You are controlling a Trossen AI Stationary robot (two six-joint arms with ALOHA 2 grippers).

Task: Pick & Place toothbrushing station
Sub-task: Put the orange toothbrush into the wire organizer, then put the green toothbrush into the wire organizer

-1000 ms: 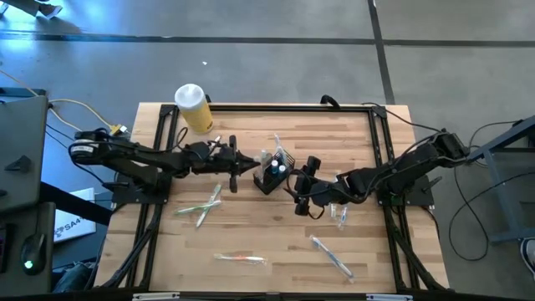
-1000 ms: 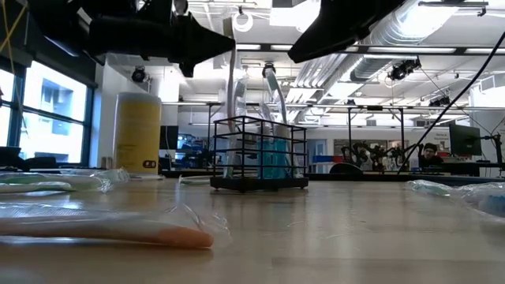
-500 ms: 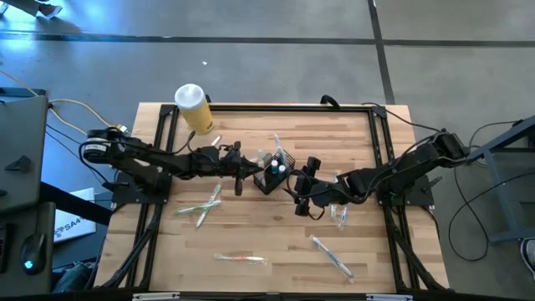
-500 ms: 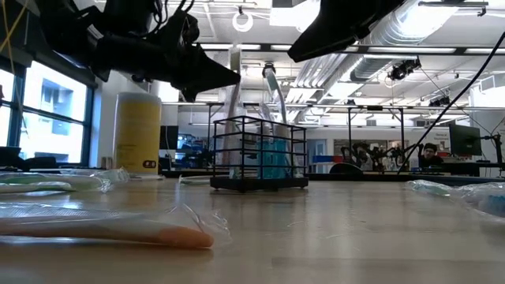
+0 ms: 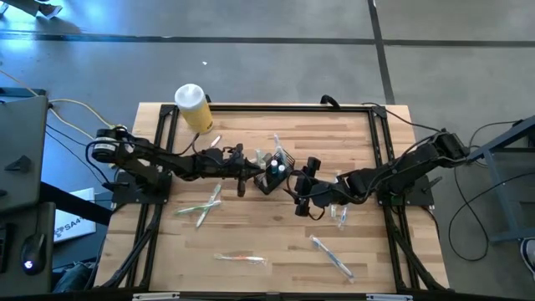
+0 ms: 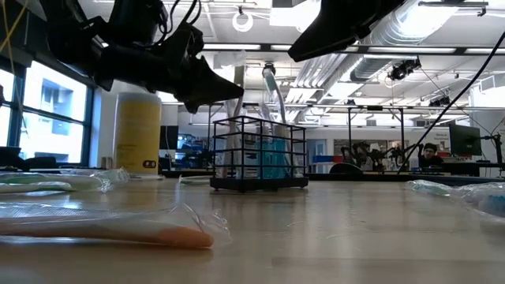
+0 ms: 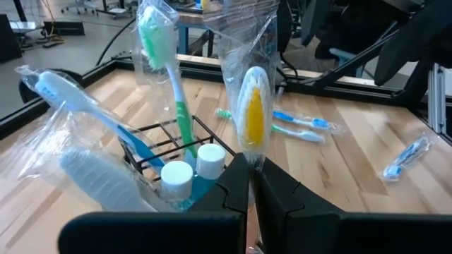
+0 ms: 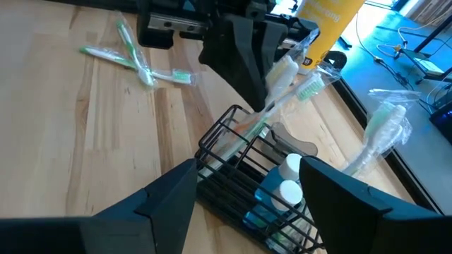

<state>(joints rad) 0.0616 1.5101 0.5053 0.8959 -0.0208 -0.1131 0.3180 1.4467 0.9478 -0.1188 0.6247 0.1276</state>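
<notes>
the left gripper [image 7: 251, 185] is pinching a wrapped yellow toothbrush [image 7: 252, 116] upright just above the toothbrushing station [image 7: 176, 176], seemingly to slot it in, while the right gripper [image 8: 244, 185] is waiting spread beside it

We cannot see where the wrapped yellow brush [image 7: 253, 116] ends: the left fingers [image 7: 236, 185] pinch shut over its lower part and hide it, so whether it reaches into the caddy [image 7: 164, 144] is unclear. In the low view the left gripper [image 6: 225, 92] is a dark shape whose fingertips merge with the wrappers behind. From above, the caddy [image 5: 275, 171] is small, but its wire grid and two white-capped bottles can be made out. The right fingers [image 8: 169, 204] run off the picture's edge. The jar [image 8: 326, 15] is cut off too.
</notes>
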